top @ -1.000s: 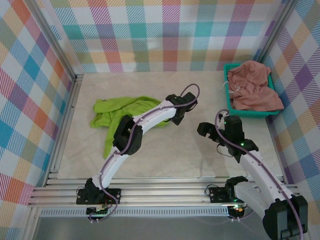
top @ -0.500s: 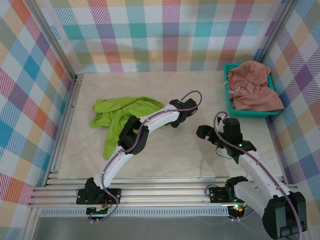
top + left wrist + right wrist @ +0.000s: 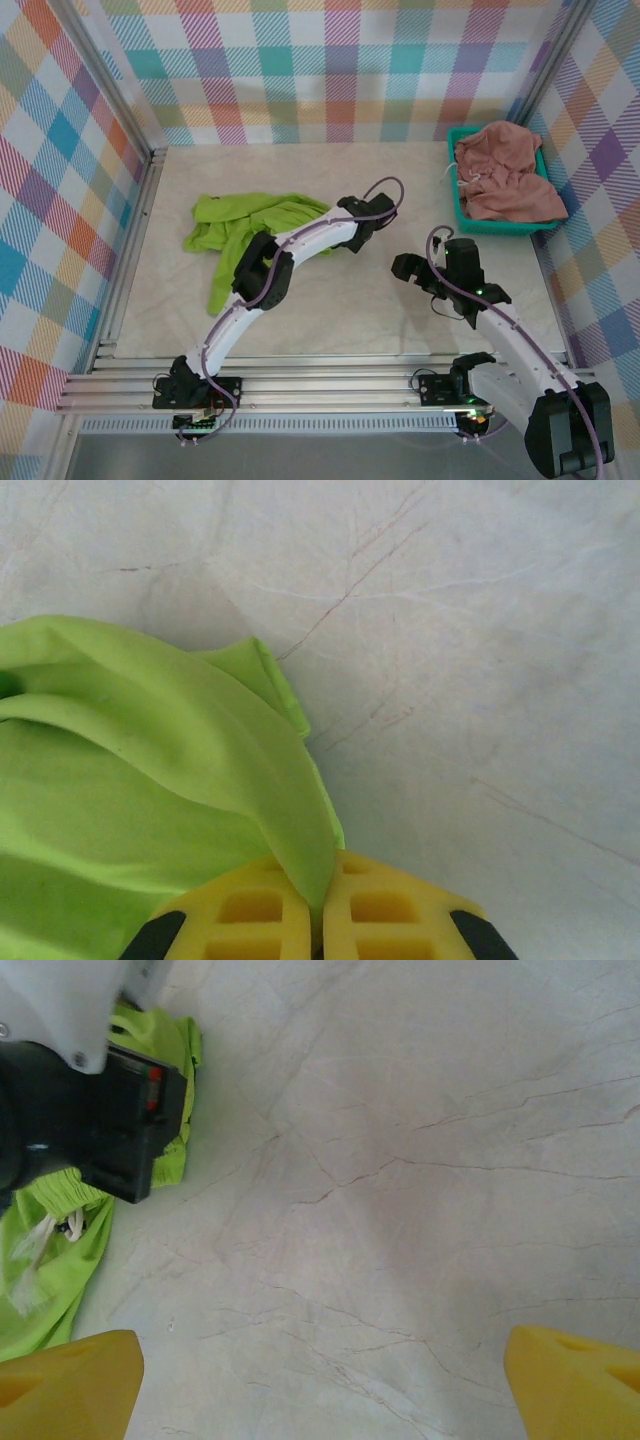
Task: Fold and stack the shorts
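Tabletop (image 3: 330, 310): a pale, marble-patterned sheet crossed by fine dark veins, which you can see clearly in both wrist views. Pastel plaid walls (image 3: 340, 70) enclose it on the far, left and right sides. Aluminium rails (image 3: 300, 385) run along the near edge, where the two arm bases are bolted, and up the left edge.

Lime green shorts (image 3: 240, 235): crumpled, left of the tabletop's centre, with one strip of cloth trailing toward the near edge. A white drawstring (image 3: 35, 1250) lies on the cloth in the right wrist view.

Left gripper (image 3: 322, 910): at the right-hand edge of the green shorts, its yellow fingers (image 3: 250, 915) pressed together on a ridge of the green cloth that rises between them.

Right gripper (image 3: 320, 1380): over bare tabletop to the right of centre, its fingers spread wide with nothing between them. You can see the left arm's black wrist and the green cloth in the upper left of its view.

Salmon pink shorts (image 3: 505, 175): heaped in the teal basket (image 3: 455, 200) at the far right corner of the tabletop, spilling over its rim.
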